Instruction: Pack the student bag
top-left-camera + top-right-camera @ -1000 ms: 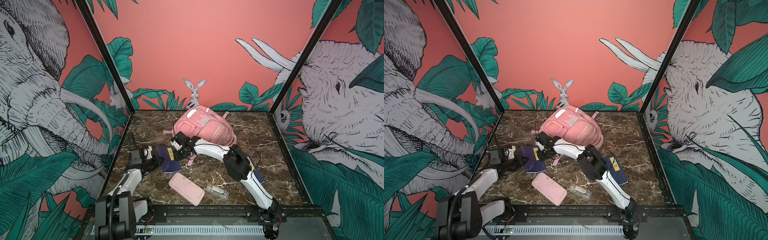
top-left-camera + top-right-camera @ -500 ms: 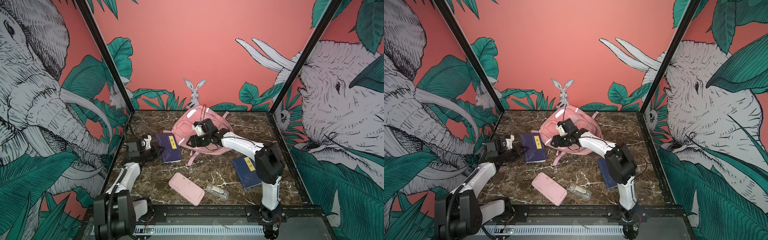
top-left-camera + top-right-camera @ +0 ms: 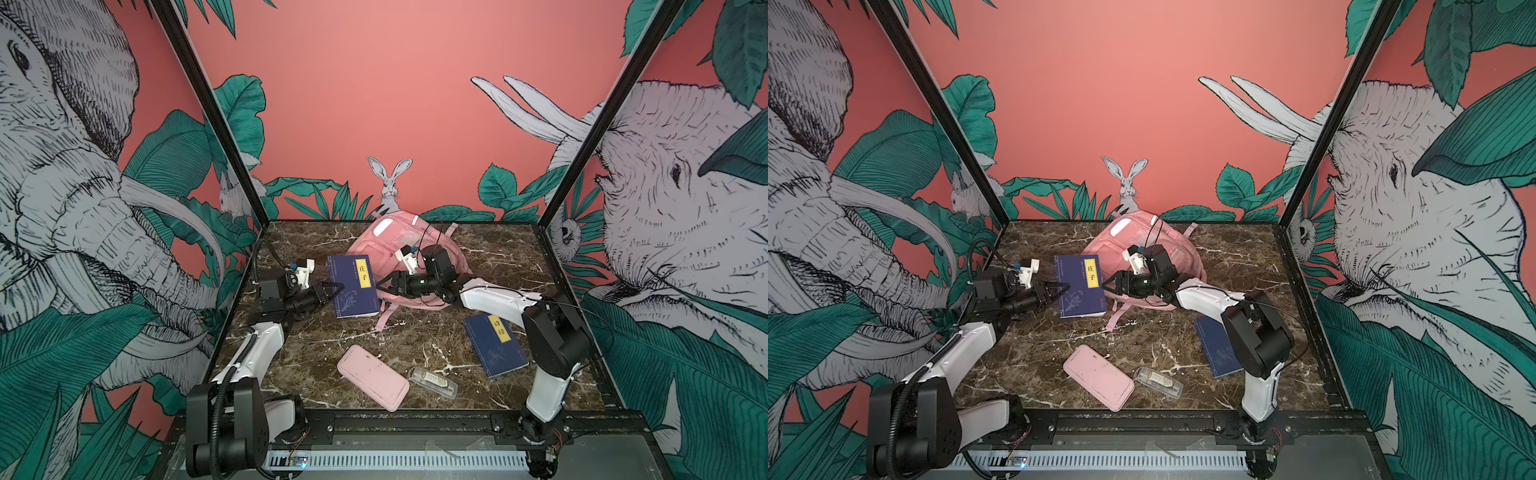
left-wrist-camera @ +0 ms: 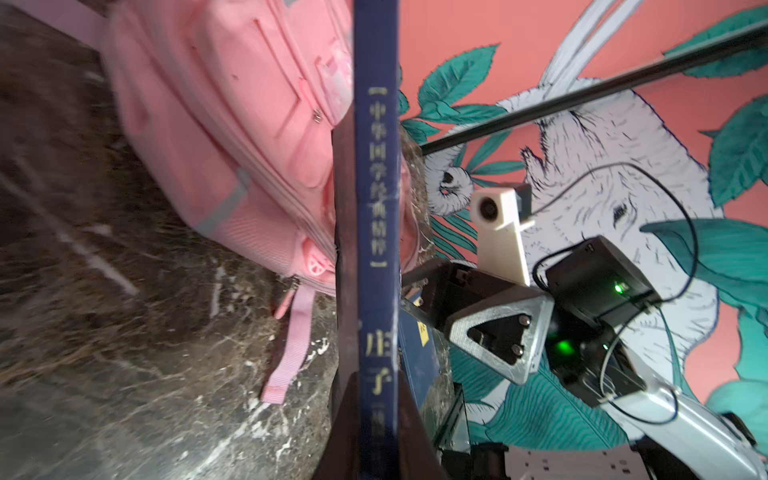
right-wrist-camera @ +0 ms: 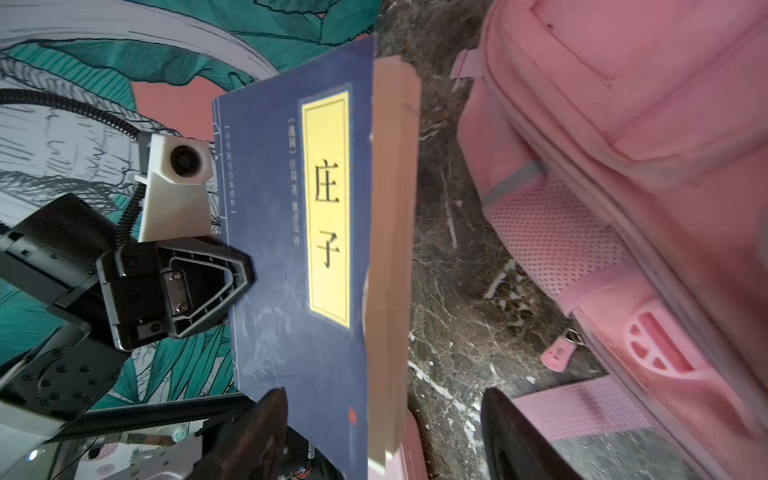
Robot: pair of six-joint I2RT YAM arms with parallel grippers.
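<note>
Left tool (image 3: 332, 286) is clamped narrow on the spine edge of a navy book (image 3: 353, 286) with a matte paper cover, a yellow rectangular title label and a faint pale plant drawing. This thin flat volume hangs clear of the bench, its cover tilted up toward the top views. Right tool (image 3: 384, 287) stands wide apart, its dark fingers (image 5: 511, 436) on either side of the book's tan page edge; whether either finger touches the paper I cannot tell.

The student bag (image 3: 399, 237), a large soft pink fabric backpack with padded zipped pockets, pale reflective strips, a mesh side panel and woven straps, lies slumped on the dark brown, white-veined marble bench (image 3: 498, 249). It sits toward the back wall, just behind the right tool and beside the held book.

Nearer the front, a second navy book with a yellow label (image 3: 494, 345) lies flat by the right arm. A flat pink pouch with rounded corners (image 3: 372, 377) lies just beside a small clear plastic case (image 3: 433, 381).
</note>
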